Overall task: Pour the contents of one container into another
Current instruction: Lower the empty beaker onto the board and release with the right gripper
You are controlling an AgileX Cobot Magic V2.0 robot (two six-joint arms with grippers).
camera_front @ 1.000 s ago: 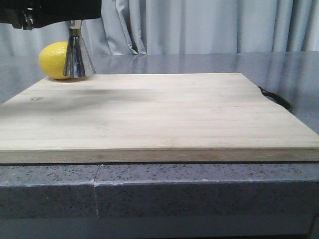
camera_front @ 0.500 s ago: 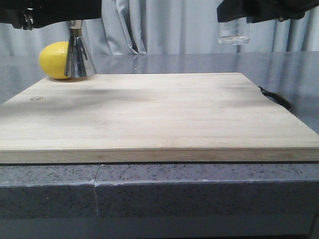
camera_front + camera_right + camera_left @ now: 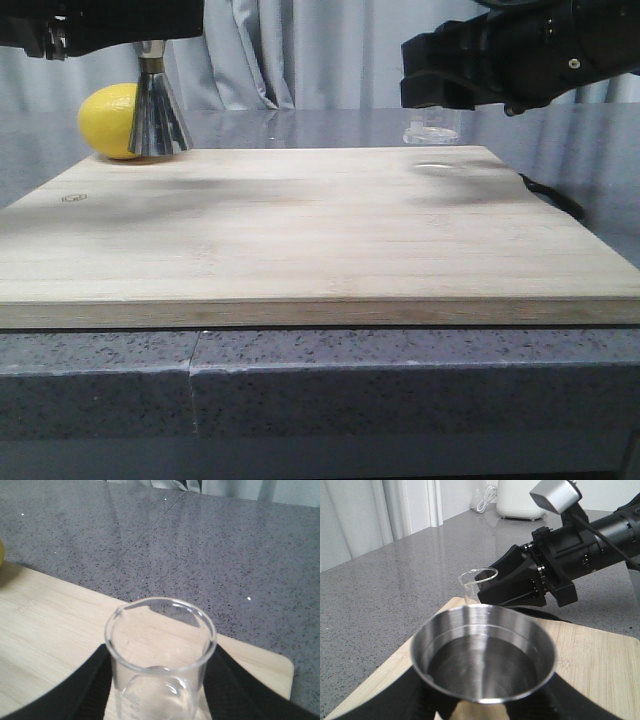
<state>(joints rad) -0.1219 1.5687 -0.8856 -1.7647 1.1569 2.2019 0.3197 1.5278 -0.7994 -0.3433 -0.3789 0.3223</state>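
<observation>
Right hand [image 3: 432,95] grips the beaker [image 3: 431,128] above the board [image 3: 300,230]; left hand [image 3: 150,30] grips the jigger [image 3: 157,115]

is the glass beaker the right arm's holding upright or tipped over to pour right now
Upright. The beaker sits level between the right gripper fingers, its round rim facing up in the right wrist view, and its base hangs flat above the cutting board.

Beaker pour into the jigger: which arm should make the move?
Right. Its pincer holds the beaker upright above the board; the left pincer grips the jigger, which is held just above the board.
</observation>
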